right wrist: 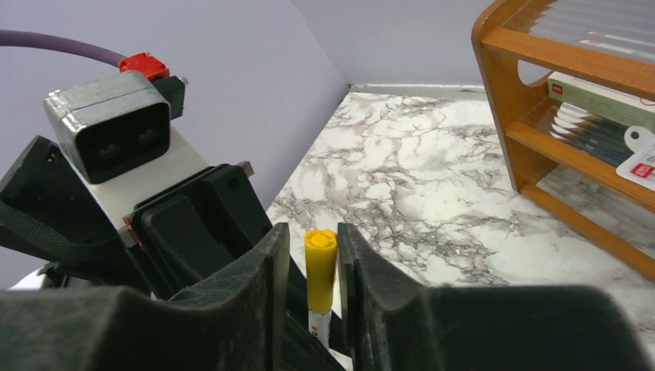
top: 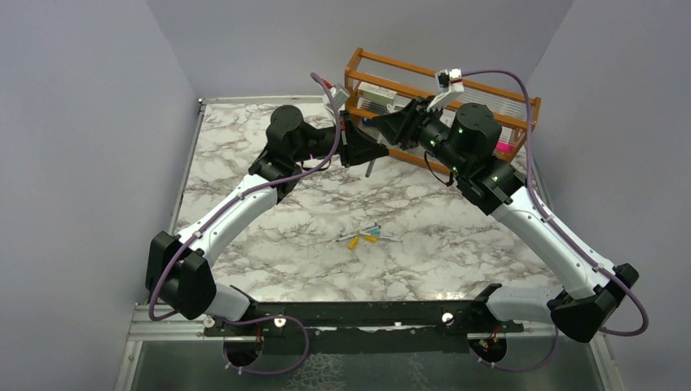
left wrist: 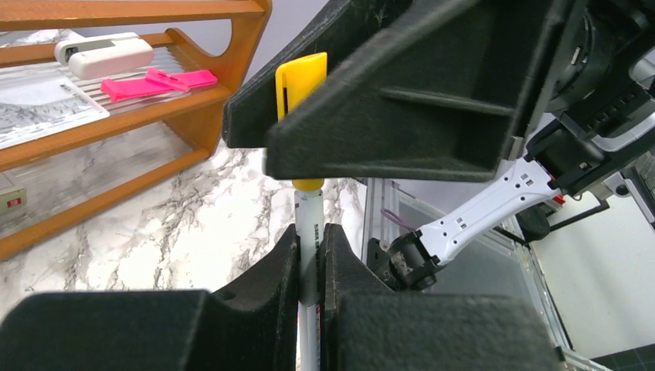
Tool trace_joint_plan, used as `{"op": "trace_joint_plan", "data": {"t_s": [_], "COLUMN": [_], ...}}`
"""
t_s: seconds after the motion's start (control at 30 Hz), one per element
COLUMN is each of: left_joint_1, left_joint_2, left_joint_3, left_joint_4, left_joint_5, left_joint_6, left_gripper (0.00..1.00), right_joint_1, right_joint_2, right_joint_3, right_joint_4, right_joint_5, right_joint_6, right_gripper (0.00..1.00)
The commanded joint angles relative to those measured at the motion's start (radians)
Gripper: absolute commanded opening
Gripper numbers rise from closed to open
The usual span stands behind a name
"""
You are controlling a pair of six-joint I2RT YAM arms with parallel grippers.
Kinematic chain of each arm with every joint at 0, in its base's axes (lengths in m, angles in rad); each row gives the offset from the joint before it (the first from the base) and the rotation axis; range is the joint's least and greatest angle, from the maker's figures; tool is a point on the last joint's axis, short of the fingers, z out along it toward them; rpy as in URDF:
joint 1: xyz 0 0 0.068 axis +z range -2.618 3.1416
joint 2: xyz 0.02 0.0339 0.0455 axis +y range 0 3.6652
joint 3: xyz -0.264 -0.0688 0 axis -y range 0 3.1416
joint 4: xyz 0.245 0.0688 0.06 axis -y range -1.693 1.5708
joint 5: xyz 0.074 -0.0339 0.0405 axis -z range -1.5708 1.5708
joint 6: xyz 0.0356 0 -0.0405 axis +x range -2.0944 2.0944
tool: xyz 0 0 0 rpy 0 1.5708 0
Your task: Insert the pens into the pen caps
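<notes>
1. Jaws of the left gripper [left wrist: 310, 251] are clamped shut on a white pen [left wrist: 310, 220], which stands upright between them with its printed barrel showing above the grip.
2. A yellow cap [right wrist: 320, 263] sits on the upper end of that pen, its lower rim against the white barrel.
3. The right gripper [right wrist: 313, 247] faces the left one, and its jaws stand on either side of the yellow cap. The right wrist view shows a thin dark gap on one side, so I cannot tell whether they pinch the cap or only flank it.
4. Both grippers meet above the far part of the marble worktop [top: 261, 252], just in front of a wooden rack [top: 367, 61].
5. Several loose pens [top: 359, 234] and two yellow-orange caps [top: 354, 243] lie in a small cluster mid-worktop, well apart from the grippers.
6. On a rack shelf lie a pink flat item [left wrist: 158, 83] and a white case [left wrist: 104, 54].
</notes>
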Motion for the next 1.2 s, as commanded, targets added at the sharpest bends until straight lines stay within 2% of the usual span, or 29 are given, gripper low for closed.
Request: {"op": "trace_joint_plan", "data": {"t_s": [0.0, 0.07, 0.1, 0.4, 0.77, 1.03, 1.17], "left_joint_1": [-0.001, -0.001, -0.001, -0.001, 0.0, -0.001, 0.0], "left_joint_2": [-0.002, 0.0, 0.002, 0.101, 0.218, 0.264, 0.253], "left_joint_3": [0.04, 0.046, 0.052, 0.24, 0.454, 0.543, 0.543], "left_joint_4": [0.029, 0.029, 0.029, 0.03, 0.032, 0.049, 0.065], "left_joint_5": [0.042, 0.037, 0.034, 0.0, -0.014, 0.026, 0.002], "left_joint_6": [0.009, 0.01, 0.011, 0.016, 0.018, 0.001, 0.006], "left_gripper": [0.0, 0.0, 0.0, 0.0, 0.0, 0.0, 0.0], "right_joint_1": [-0.006, -0.007, -0.006, -0.006, -0.005, -0.005, -0.005], "right_joint_2": [0.012, 0.013, 0.012, -0.008, -0.044, -0.031, -0.033], "right_joint_3": [0.025, 0.016, 0.008, -0.078, -0.184, -0.242, -0.269], "right_joint_4": [0.012, -0.002, -0.011, -0.06, -0.128, -0.128, -0.126], "right_joint_5": [0.005, -0.003, -0.01, -0.146, -0.193, -0.264, -0.282], "right_joint_6": [0.009, 0.02, 0.025, 0.061, 0.068, 0.084, 0.088], "right_gripper": [0.18, 0.02, 0.01, 0.01, 0.01, 0.01, 0.01]}}
